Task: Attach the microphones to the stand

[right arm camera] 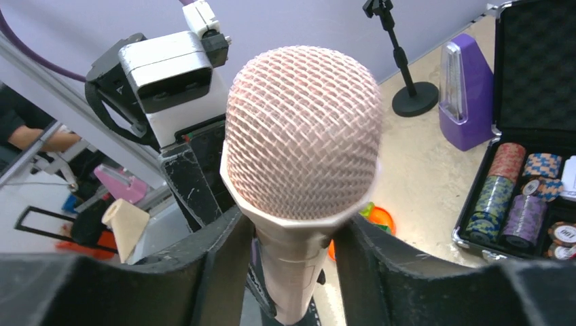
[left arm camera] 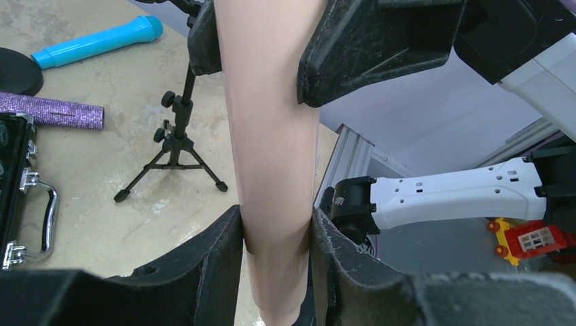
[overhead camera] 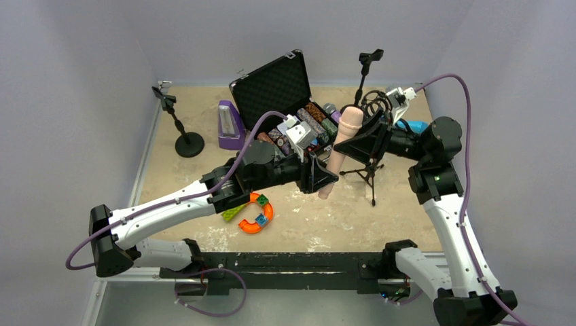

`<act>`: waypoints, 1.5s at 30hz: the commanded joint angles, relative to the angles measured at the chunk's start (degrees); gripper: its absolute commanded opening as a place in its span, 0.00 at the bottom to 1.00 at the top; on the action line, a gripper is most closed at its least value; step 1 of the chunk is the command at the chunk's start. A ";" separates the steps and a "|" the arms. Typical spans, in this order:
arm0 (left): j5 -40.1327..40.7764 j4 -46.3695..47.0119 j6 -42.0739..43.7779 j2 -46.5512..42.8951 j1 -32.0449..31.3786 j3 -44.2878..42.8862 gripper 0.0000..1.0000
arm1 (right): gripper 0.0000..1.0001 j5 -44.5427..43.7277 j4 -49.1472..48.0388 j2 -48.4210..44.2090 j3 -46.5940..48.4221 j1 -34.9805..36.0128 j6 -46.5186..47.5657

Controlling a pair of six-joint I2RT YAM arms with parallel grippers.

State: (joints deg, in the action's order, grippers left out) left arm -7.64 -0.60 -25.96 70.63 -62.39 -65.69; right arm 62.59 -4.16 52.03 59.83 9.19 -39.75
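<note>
The pale pink microphone point(overhead camera: 343, 139) hangs tilted above the table, held between both arms. My left gripper point(overhead camera: 326, 178) is shut on its lower handle point(left arm camera: 272, 136), both pads pressed against it. My right gripper point(overhead camera: 351, 141) is closed round the neck just under the mesh head point(right arm camera: 302, 129), fingers point(right arm camera: 224, 251) touching on both sides. A small black tripod stand point(overhead camera: 370, 173) is on the table right behind the microphone. The cyan microphone point(left arm camera: 98, 42) and the glittery purple microphone point(left arm camera: 51, 110) lie on the table beyond it.
An open black case point(overhead camera: 278, 88) with poker chips point(right arm camera: 516, 197) sits at the back centre. A purple metronome-shaped box point(overhead camera: 229, 125) and a round-base stand point(overhead camera: 187, 139) are to its left, a taller stand point(overhead camera: 367, 64) behind. A colourful toy ring point(overhead camera: 257, 214) lies near front.
</note>
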 commanded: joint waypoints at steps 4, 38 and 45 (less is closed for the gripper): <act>-1.59 2.27 -0.93 -0.02 -0.63 -2.80 0.00 | 0.01 0.84 -4.83 0.44 0.65 0.39 -2.22; 21.41 -20.27 -0.26 -42.45 0.43 19.62 0.99 | 0.00 -48.17 9.08 5.01 24.61 -11.65 30.02; 20.93 -20.17 -0.07 -41.30 0.43 18.97 0.99 | 0.00 -48.82 5.04 4.98 18.13 -11.65 31.03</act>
State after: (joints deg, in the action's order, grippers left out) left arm 12.86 -21.91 -26.15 29.02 -62.24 -45.21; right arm 16.53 6.59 57.36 80.62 -2.33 -10.28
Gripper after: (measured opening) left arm 0.991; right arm 0.400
